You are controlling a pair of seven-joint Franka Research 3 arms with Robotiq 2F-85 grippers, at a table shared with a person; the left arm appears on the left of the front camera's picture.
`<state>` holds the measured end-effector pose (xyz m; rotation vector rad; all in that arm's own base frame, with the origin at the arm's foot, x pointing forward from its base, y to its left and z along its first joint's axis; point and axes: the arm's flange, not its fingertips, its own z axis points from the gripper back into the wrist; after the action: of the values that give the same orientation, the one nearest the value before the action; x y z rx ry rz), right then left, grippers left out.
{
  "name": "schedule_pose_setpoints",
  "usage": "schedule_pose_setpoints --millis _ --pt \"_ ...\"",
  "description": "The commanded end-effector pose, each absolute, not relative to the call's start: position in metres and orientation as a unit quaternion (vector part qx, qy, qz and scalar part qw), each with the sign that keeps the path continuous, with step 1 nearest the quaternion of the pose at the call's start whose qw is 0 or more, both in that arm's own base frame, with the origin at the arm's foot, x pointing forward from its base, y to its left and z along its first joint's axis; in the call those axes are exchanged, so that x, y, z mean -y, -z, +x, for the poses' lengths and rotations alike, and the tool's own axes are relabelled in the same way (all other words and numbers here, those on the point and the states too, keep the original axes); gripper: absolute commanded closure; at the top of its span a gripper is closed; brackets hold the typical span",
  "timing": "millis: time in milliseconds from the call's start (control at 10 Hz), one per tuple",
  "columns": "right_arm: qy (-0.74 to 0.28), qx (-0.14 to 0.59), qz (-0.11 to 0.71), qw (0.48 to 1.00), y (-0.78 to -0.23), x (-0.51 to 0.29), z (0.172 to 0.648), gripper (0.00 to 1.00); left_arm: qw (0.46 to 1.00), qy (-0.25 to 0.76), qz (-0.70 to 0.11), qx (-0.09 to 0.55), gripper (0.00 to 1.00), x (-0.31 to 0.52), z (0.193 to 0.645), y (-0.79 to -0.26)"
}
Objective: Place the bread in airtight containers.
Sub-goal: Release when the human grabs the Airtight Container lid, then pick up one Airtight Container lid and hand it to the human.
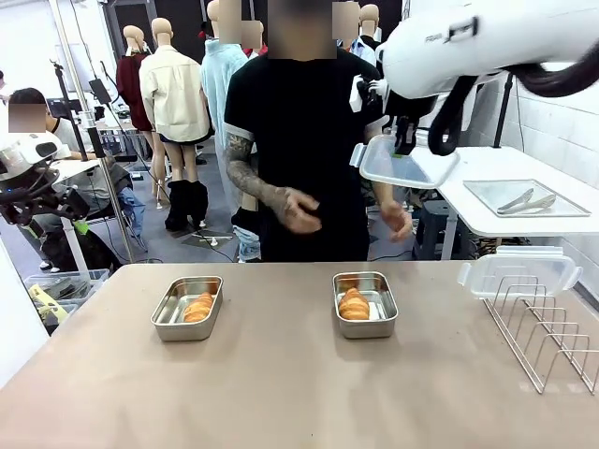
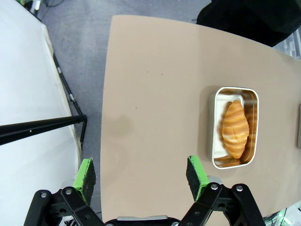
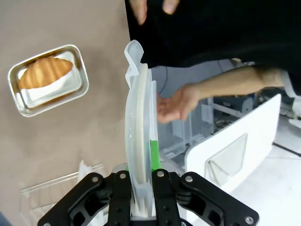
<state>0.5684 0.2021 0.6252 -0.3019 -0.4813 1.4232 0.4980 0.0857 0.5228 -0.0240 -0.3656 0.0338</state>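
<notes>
Where 2 ridged croissants (image 1: 354,304) lie, steel tins (image 1: 365,330) shine.

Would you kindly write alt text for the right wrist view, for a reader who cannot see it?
The right gripper is shut on a clear plastic lid, held edge-on above the brown table. On the table sits a steel tin with a croissant inside; a person's open hand shows beside the lid.

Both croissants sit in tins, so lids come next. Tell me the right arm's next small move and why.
Probably hold the lid out to the person and let go once they take it: the right fingers pinch it edge-on, high above the table, and the person's open hand is beside it.
</notes>
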Motion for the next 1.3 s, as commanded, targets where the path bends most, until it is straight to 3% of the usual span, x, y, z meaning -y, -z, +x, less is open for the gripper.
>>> schedule_pose_setpoints --millis 0,1000,1100,1200 --pt "-0.656 0.200 -0.126 0.717 -0.644 -0.206 0.590 1.00 0.983 -0.020 -0.011 0.184 0.00 -0.087 0.497 -0.525" --pt "-0.657 0.169 -0.126 0.724 -0.647 -0.210 0.604 1.00 0.983 -0.020 -0.011 0.184 0.00 -0.087 0.497 -0.525" --pt "-0.656 0.165 -0.124 0.726 -0.646 -0.210 0.603 0.95 0.983 -0.020 -0.011 0.184 0.00 -0.087 0.497 -0.525" --pt "-0.651 0.166 -0.118 0.731 -0.648 -0.208 0.600 0.75 0.983 -0.020 -0.011 0.184 0.00 -0.087 0.497 -0.525"
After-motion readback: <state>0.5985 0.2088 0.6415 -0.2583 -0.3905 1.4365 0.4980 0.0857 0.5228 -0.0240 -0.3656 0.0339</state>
